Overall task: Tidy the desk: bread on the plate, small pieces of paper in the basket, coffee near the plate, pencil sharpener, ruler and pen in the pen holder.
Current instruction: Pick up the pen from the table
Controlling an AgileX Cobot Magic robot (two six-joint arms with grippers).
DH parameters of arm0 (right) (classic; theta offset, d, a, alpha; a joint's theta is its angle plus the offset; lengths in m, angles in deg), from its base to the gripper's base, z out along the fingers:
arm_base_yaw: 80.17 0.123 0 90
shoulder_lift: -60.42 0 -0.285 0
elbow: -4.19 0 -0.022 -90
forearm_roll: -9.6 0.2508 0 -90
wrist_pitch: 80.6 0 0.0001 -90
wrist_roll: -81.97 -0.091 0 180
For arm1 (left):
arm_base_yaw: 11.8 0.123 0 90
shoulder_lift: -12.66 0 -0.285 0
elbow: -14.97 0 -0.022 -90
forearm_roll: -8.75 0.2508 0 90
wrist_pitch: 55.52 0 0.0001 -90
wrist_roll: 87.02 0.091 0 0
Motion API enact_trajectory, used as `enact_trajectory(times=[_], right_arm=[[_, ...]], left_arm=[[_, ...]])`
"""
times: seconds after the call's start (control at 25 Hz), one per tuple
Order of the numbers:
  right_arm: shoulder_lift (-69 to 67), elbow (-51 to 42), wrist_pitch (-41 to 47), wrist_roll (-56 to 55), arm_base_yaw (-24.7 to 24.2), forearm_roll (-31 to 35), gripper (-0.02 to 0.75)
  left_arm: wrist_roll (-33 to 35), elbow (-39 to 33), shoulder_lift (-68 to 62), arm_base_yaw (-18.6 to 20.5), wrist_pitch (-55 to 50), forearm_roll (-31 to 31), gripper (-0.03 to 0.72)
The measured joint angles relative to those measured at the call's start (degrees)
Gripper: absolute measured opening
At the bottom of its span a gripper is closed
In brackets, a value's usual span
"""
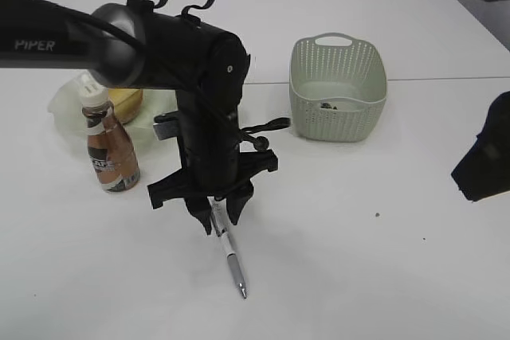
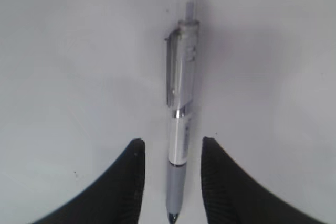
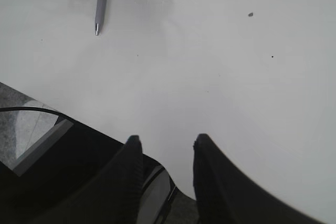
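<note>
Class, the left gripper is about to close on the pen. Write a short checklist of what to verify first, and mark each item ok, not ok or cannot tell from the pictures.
1. Pen lies between the left gripper fingers: ok.
2. Fingers clear of the pen on both sides, none pressing on it: ok.
3. Pen flat on the desk, nothing lying on it: ok.
4. Coffee bottle clear of the gripper: ok.
5. Pen holder ready to receive it: cannot tell, none in view.
6. Right gripper out of the way: ok.

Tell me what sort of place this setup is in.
Probably a lab or office test bench: a plain white desk with staged items only, a coffee bottle, a basket, a pen under the left gripper.
</note>
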Motion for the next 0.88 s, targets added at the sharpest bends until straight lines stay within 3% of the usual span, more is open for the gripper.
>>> enact_trajectory(times=[0.4, 0.88], right_arm=[[0.14, 0.0, 0.04, 0.0, 0.0, 0.0, 0.247], [0.14, 0.0, 0.04, 0.0, 0.0, 0.0, 0.247]], left_arm=[[2.03, 0.0, -4.02, 0.53, 1.48, -5.27, 0.282], [3.85, 0.0, -4.12, 0.53, 1.13, -4.2, 0.284]])
